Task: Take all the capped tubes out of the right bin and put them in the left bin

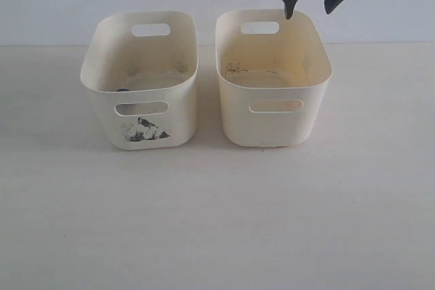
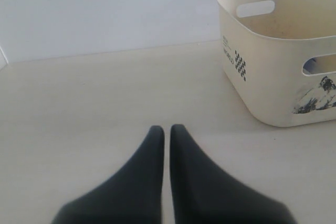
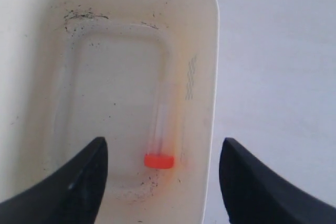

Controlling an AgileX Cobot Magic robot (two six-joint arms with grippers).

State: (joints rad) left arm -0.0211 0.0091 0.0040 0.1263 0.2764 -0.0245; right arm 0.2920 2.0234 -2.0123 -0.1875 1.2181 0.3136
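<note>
— On the counter [image 1: 217,236], what stood there?

— Two cream bins stood side by side, close but not touching. The left bin [image 1: 180,117] had a small black mountain print [image 1: 144,130] on its front. The right bin [image 1: 238,117] had a plain front. Both had oval handle holes.

— Where was the tube?

— One capped tube [image 3: 163,124] lay flat on the floor of the right bin, just beside one long wall. Its cap [image 3: 159,160] was orange-red. Little dark specks [image 3: 79,15] dotted the floor of that bin.

— Was anything in the left bin?

— A small dark blue bit [image 1: 122,89] peeked over the front rim. Something blue also showed through the handle slot [image 2: 317,66] in the left wrist view. I could not tell what it was.

— How were the right jaws?

— They hung up above the back of the right bin. They were partly open and had nothing in them. In the right wrist view the tube lay down below the gap between them, and they did not touch it.

— And the left jaws?

— They were pressed nearly together, with only a thin line between them. They held nothing. They pointed out over the bare counter, and the left bin stood ahead of them, well apart.
</note>
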